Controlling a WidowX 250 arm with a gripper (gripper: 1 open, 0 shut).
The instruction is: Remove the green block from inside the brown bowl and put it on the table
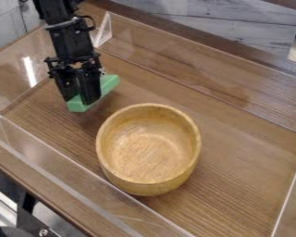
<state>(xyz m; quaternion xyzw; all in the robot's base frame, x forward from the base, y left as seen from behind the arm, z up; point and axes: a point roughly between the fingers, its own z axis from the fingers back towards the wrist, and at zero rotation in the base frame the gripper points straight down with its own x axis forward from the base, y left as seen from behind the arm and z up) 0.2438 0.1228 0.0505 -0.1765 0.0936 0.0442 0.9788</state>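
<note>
Colour notes from my remote view. Green block [93,95]: bright, saturated green, uniform, no markings I can make out. Gripper [79,94]: matte black throughout, as is the arm above it at 12 o'clock. Brown bowl [148,146]: light honey-tan wood, fine grain lines across the inner floor, paler rim. Tabletop [237,139]: medium brown with long streaked wood grain. Acrylic walls [64,180]: clear, with whitish glare along the edges.

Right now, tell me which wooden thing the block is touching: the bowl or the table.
The table. The green block, gripped by the claw, rests its lower end on it, left of the empty bowl, clear of its rim.
</note>
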